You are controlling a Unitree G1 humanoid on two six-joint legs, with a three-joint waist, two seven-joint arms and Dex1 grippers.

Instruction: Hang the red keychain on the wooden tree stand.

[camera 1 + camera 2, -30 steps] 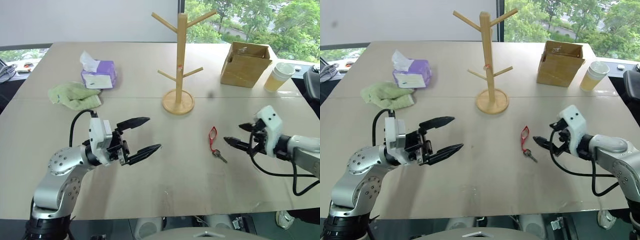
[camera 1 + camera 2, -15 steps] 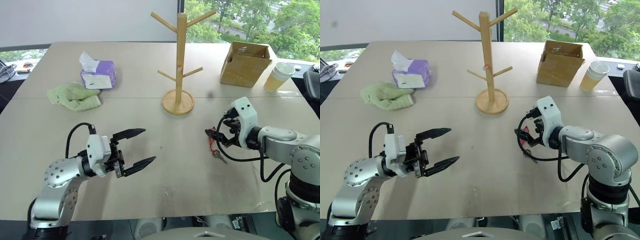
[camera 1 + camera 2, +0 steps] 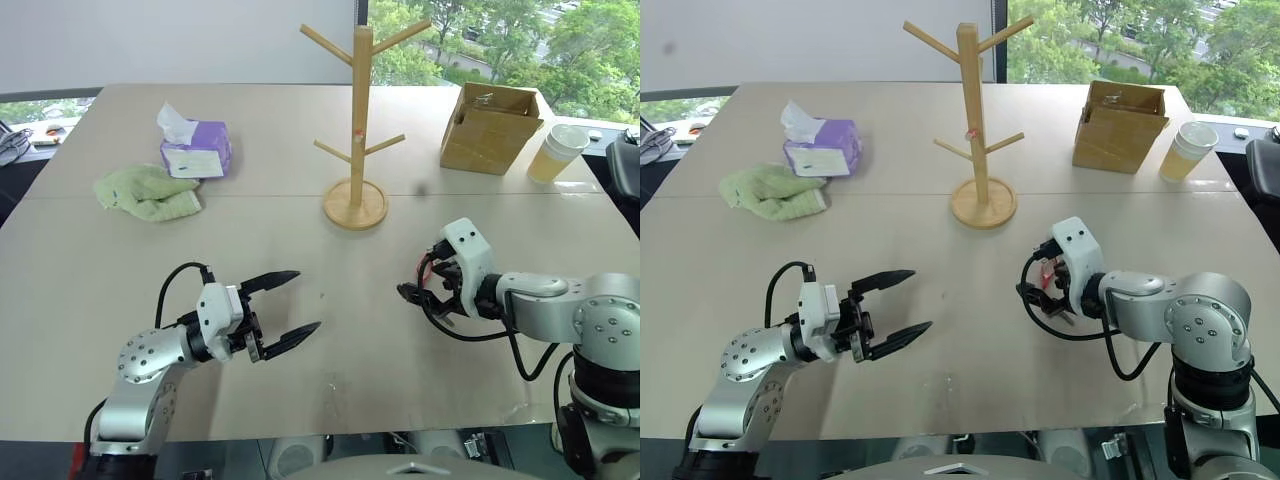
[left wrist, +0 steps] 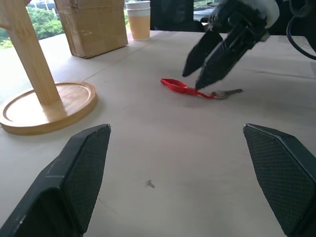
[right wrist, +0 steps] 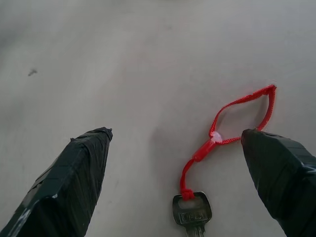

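The red keychain (image 5: pixel 232 123) is lying flat on the bench (image 3: pixel 330 350), well in front of the wooden tree stand (image 3: pixel 357 120). The right claw (image 5: pixel 177 163) is hovering low over it with its fingers wide apart and holding nothing; one finger is sitting just beside the loop. The left claw (image 3: pixel 283 306) is waiting wide and empty, well apart. I think the thin cord could slide away or slip out, because it is lying so flat under the thick fingertips.
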